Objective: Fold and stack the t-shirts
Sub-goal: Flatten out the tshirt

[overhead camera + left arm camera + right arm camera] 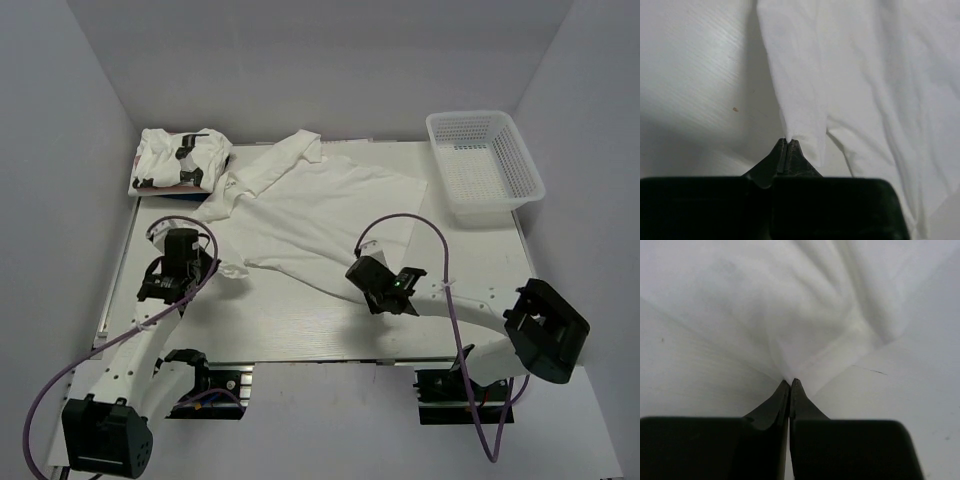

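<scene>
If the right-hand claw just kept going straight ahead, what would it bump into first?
The right gripper is pinched shut on the edge of the spread-out t-shirt, so it would shove into that same cloth first, probably bunching it along the table.

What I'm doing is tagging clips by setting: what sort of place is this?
Probably a lab robot cell: plain white walls enclose the table, a left arm and right arm are mounted at its near edge, with a spread t-shirt.
</scene>
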